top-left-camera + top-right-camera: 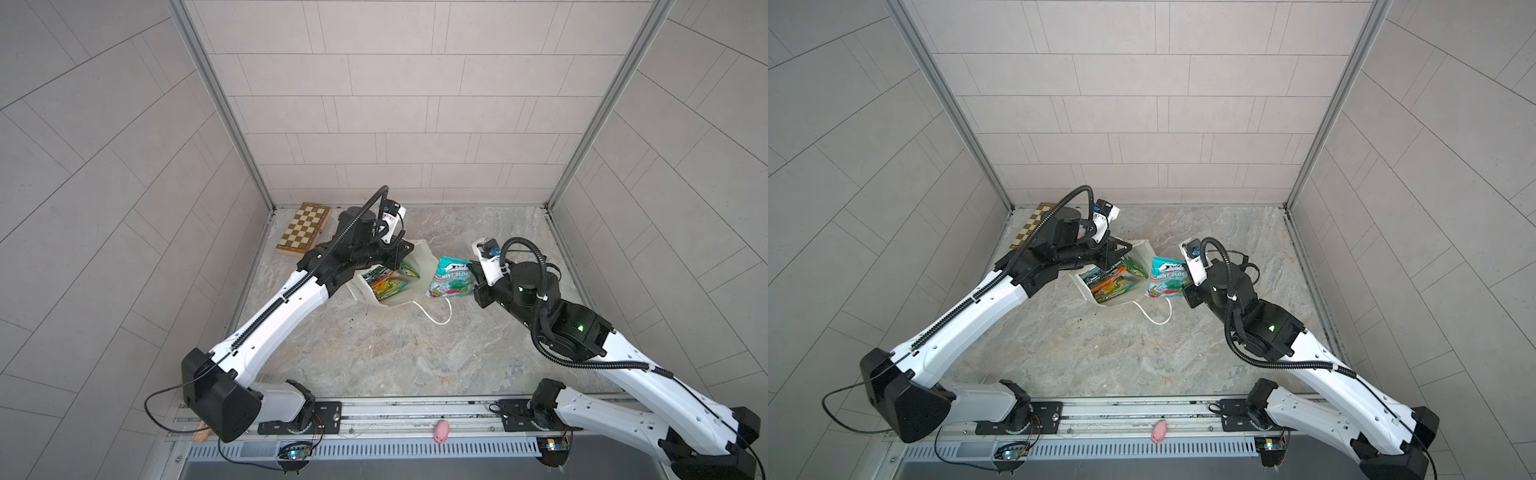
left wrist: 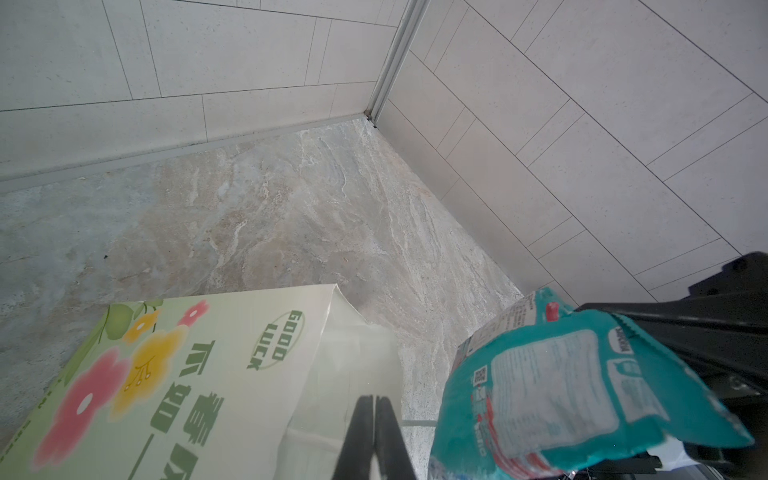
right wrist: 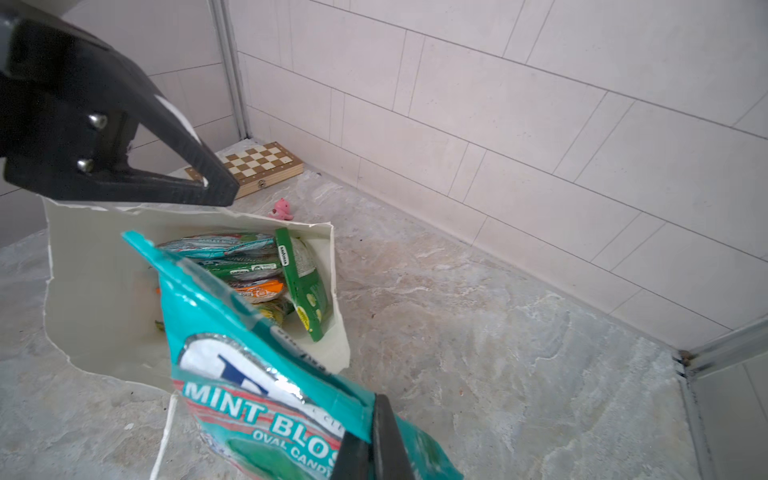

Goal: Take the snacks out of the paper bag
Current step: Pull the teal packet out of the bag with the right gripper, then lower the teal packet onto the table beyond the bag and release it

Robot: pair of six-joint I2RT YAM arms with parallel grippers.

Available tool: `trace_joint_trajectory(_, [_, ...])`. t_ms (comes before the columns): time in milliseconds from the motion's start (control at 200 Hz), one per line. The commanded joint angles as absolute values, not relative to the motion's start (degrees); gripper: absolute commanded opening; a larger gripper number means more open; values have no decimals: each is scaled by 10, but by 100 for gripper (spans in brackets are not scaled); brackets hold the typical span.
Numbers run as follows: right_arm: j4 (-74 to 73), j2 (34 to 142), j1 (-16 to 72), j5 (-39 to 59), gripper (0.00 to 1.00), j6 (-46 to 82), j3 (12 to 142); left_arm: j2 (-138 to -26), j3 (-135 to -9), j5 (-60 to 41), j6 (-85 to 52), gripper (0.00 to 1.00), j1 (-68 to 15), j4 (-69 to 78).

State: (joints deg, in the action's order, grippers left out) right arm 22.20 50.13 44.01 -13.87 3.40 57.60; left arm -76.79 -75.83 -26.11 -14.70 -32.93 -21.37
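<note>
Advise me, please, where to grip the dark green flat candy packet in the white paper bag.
Pinch the dark green flat candy packet by the sealed edge nearest the mouth of the white paper bag, coming through that opening: it stands on edge against the wall, that strip exposed.

White arms [image 1: 286, 307] — black joints, ribbed black cables [image 1: 537, 324].

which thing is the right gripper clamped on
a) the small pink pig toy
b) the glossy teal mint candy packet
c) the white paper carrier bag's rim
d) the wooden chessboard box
b: in the right wrist view the right gripper is shut on a corner of the glossy teal mint candy packet, held outside the white paper carrier bag.
</note>
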Motion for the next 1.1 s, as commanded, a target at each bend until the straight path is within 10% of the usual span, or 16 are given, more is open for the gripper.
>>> trace_joint_trajectory(0, [215,497,430,-191,0,33,602,-767,-754,-264,-140,0,-334,-218])
trace_joint_trajectory(1096, [11,970,71,242,0,253,717,-768,-755,-273,-121,0,-370,-224])
